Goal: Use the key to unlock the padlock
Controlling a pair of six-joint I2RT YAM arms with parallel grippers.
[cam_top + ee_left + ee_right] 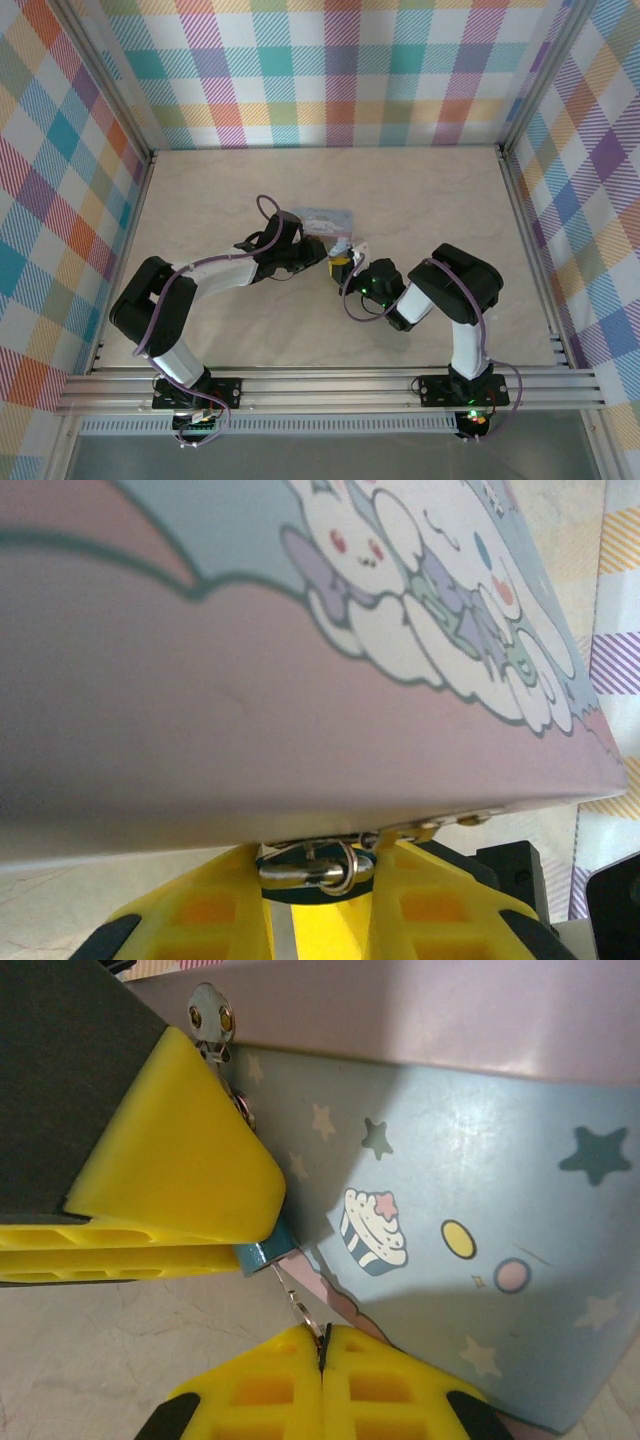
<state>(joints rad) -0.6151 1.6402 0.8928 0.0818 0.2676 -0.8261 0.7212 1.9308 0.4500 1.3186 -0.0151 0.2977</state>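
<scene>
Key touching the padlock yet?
Touching. Right wrist view: the key, pinched in the right gripper, runs straight up to the padlock with no gap at its blue body.

I count two robot arms, a left arm (205, 275) and a right arm (455, 290), so two grippers: the left gripper (315, 905) and the right gripper (322, 1355). One tin box (325, 217), one padlock (262, 1253), one key (298, 1305), one table (420, 190).

The top camera looks down on the whole surface (430, 210) from behind; both wrist cameras share the tin (300, 680) close up (from different angles).
</scene>
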